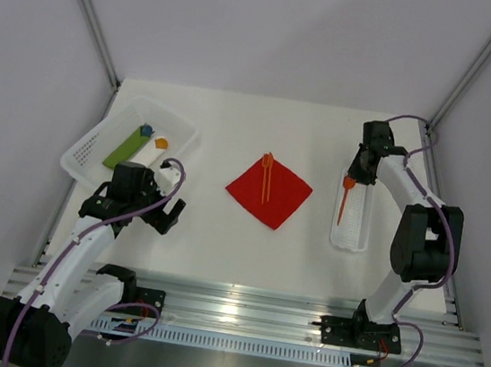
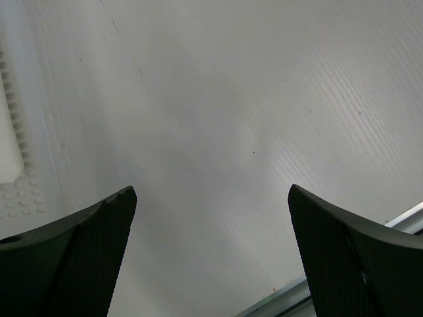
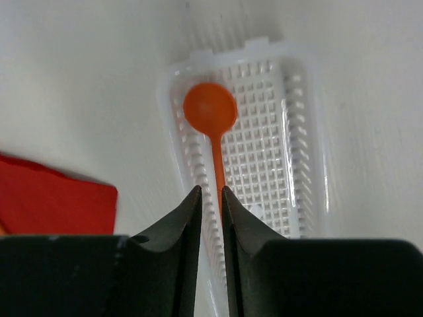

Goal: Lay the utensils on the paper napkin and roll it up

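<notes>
The red paper napkin lies flat at the table's middle, turned like a diamond. Two orange utensils, one a fork, rest on its far part. An orange spoon lies in a narrow white grid tray on the right, its handle running along the tray's left side. My right gripper hangs over that handle. Its jaws stand a narrow slit apart, and the handle shows through the slit beside the right finger. My left gripper is wide open over bare table, holding nothing.
A white basket stands at the left. It holds a green bar, a blue block and an orange block. An aluminium rail runs along the near edge.
</notes>
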Robot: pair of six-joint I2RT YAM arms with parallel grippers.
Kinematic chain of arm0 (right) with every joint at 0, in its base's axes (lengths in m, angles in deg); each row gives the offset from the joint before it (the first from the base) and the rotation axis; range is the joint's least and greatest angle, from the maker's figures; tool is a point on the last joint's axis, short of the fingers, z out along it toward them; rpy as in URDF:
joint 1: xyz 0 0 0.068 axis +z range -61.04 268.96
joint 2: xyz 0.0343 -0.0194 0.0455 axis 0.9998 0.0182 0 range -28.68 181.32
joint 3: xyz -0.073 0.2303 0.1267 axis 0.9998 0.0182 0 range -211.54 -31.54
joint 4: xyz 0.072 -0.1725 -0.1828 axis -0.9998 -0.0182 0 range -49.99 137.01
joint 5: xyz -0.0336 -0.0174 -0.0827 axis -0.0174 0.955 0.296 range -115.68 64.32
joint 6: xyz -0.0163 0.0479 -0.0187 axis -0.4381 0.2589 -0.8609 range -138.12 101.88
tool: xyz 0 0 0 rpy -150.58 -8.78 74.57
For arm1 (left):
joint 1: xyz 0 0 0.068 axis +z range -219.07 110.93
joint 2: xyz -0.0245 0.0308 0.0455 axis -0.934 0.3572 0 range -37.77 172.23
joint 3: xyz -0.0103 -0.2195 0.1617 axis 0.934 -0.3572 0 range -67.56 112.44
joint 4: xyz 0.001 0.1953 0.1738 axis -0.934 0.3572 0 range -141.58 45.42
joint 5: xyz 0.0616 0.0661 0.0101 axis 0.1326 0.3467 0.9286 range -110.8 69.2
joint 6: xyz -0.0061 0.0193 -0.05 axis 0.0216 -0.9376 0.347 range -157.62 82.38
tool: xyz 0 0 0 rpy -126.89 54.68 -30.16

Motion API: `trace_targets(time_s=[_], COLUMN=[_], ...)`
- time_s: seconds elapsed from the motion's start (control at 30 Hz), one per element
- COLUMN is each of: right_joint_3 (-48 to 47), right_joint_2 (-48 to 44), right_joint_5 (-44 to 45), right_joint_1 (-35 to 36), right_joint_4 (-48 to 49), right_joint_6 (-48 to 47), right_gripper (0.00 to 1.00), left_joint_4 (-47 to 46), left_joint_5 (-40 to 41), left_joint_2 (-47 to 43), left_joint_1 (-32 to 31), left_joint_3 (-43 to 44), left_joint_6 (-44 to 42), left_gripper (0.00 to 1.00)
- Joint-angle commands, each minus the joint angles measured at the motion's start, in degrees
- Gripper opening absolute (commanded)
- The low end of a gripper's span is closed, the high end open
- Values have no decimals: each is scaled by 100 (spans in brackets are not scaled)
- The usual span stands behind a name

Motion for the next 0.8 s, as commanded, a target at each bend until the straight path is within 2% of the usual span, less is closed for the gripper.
trace_targets(time_s=[0.0, 0.43, 0.77], right_joint_3=[248, 512, 723], right_joint_2=[192, 843, 913], right_joint_5=[-283, -222, -380], right_joint_1=[123, 88, -70], right_joint_4=[176, 492, 686], right_joint_6=[-137, -154, -163], right_gripper=[22, 23, 22], left_joint_4=[-135, -135, -144], left_joint_5=[39, 101, 101], left_joint_2=[-15, 64, 117], left_joint_1=[-36, -36, -36], left_joint_3=[-2, -20, -2], left_joint_6=[48, 57, 57], left_gripper=[100, 100, 99])
